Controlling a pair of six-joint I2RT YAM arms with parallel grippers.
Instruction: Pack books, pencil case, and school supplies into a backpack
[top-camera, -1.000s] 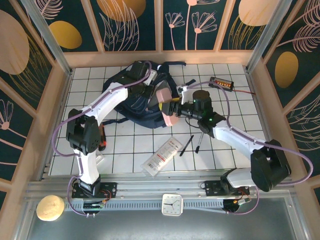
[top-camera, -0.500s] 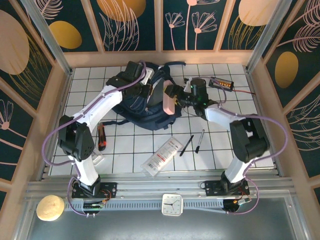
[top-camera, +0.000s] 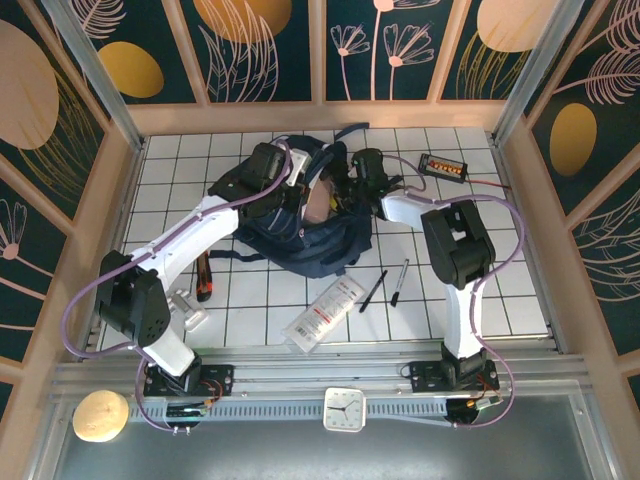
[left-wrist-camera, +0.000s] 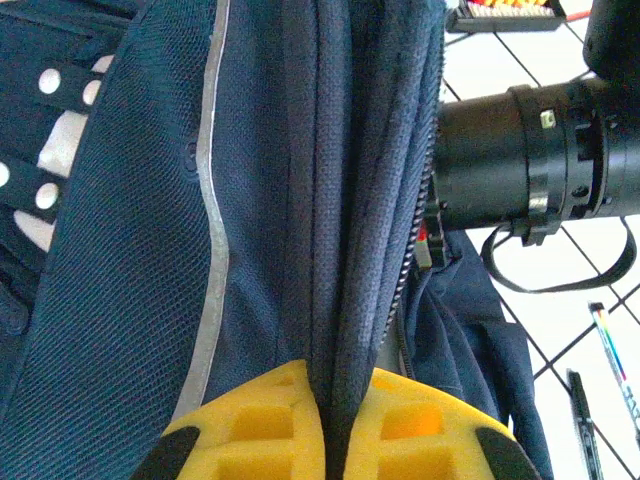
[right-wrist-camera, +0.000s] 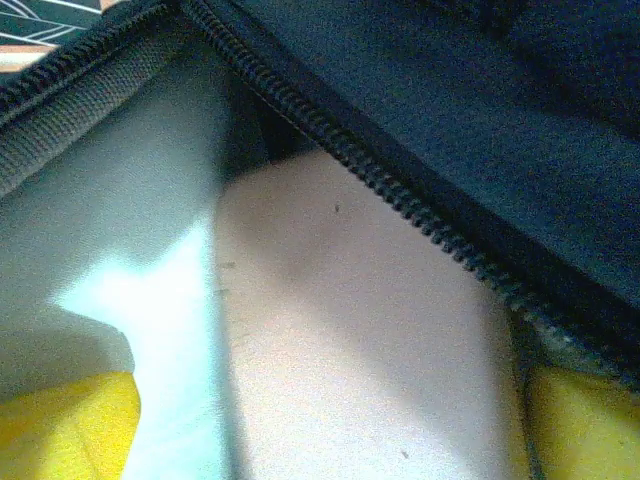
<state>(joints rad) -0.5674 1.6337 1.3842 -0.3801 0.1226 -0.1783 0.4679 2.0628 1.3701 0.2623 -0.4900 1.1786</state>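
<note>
The navy backpack (top-camera: 300, 238) lies at the back middle of the table with its zip mouth open. My left gripper (top-camera: 287, 192) is shut on a fold of the backpack's rim (left-wrist-camera: 335, 300), pinched between its yellow fingers (left-wrist-camera: 250, 425). My right gripper (top-camera: 338, 190) reaches into the mouth and stands open, with the pink pencil case (right-wrist-camera: 350, 330) lying between its widely spread fingers (right-wrist-camera: 70, 430), beside the zip and the pale lining. From above, the pencil case (top-camera: 319, 205) shows inside the opening. The white booklet (top-camera: 325, 312) and two dark pens (top-camera: 373, 291) (top-camera: 399, 282) lie on the tiles in front.
A black box with orange lights (top-camera: 442, 166) and its cable sit at the back right. A red and black object (top-camera: 204, 277) lies by the left arm. Wooden walls close in the table on three sides. A clock (top-camera: 343, 408) rests on the front rail.
My right arm has carried the pink case from beside the backpack into its mouth, and its jaws have spread wider. My left gripper has kept its hold on the rim.
</note>
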